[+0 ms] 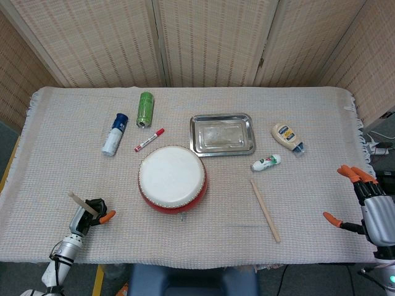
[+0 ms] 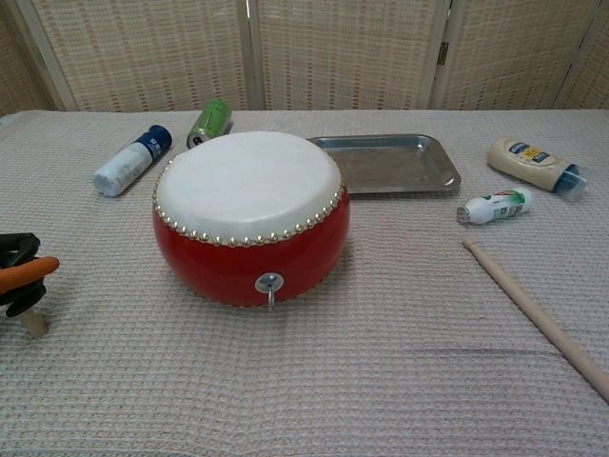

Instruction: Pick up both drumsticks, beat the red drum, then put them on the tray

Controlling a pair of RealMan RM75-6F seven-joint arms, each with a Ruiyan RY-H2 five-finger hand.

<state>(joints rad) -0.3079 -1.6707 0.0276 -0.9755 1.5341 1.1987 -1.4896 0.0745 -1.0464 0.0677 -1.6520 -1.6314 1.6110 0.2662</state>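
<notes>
while left hand [image 1: 88,211] grips one drumstick [image 1: 82,203], other drumstick [image 1: 265,209] lies near right hand [image 1: 364,203].

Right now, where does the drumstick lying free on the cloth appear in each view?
Head view: the free drumstick lies right of the red drum, below the tray.
Chest view: it runs toward the lower right corner.
Shared landmark: the small white tube just above its far end.

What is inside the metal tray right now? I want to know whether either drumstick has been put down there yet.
Nothing shows inside the metal tray; its floor looks bare. One drumstick lies on the cloth, the other drumstick is held by the left hand.
</notes>
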